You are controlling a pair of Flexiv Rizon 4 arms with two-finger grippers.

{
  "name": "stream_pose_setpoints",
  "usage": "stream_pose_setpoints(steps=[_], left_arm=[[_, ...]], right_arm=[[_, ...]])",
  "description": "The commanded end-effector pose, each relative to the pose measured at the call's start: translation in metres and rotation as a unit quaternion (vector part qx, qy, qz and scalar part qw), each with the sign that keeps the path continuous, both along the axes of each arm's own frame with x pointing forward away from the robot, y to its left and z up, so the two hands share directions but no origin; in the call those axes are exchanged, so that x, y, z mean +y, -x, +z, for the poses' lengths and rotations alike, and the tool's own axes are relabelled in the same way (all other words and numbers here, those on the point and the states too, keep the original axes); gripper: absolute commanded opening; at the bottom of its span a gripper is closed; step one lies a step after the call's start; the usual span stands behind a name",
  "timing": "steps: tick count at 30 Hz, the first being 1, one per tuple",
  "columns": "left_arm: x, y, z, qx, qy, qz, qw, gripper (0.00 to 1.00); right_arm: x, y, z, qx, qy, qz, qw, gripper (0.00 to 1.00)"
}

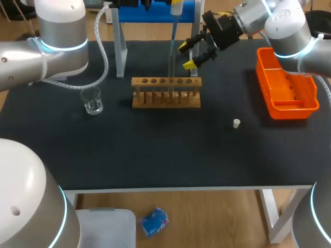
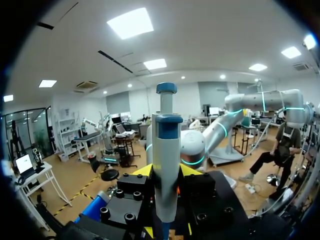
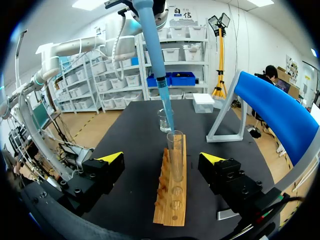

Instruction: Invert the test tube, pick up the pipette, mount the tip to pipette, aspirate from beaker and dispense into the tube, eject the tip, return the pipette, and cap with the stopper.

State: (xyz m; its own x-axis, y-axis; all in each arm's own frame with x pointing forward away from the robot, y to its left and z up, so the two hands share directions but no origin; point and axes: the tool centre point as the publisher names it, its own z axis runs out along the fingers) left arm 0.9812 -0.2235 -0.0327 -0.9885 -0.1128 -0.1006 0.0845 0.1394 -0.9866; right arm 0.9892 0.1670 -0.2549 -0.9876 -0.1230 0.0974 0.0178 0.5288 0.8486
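My left gripper [image 2: 166,172] is shut on the blue-and-white pipette [image 2: 166,150], held upright above the wooden rack [image 1: 165,95]. The pipette's tip [image 3: 169,117] points down, with its end at the mouth of the clear test tube [image 3: 175,155]. That test tube [image 1: 170,77] stands upright in the rack. My right gripper [image 3: 162,158] is open, level with the tube and just short of the rack's [image 3: 170,200] right end; nothing is between its fingers. In the head view the right gripper [image 1: 192,54] hangs behind the rack's right end. The glass beaker [image 1: 93,101] stands left of the rack. The white stopper [image 1: 236,123] lies on the mat to the right.
An orange tray [image 1: 287,85] sits at the right edge of the table. The blue pipette stand [image 1: 155,15] on grey legs is behind the rack. A white cable [image 1: 103,51] hangs from my left arm over the table's back left.
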Motion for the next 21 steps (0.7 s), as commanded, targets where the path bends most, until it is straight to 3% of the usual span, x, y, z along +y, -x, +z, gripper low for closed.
stream_pose_setpoints(steps=[1, 21], left_arm=[[0.0006, 0.0014, -0.0016, 0.001, -0.001, 0.002, 1.0, 0.0], [-0.0036, 0.0018, -0.0063, 0.014, 0.004, -0.001, 1.0, 0.0]], right_arm=[[-0.0003, -0.001, 0.0007, 0.001, 0.002, 0.002, 1.0, 1.0], [-0.0003, -0.001, 0.0007, 0.001, 0.002, 0.002, 1.0, 1.0]])
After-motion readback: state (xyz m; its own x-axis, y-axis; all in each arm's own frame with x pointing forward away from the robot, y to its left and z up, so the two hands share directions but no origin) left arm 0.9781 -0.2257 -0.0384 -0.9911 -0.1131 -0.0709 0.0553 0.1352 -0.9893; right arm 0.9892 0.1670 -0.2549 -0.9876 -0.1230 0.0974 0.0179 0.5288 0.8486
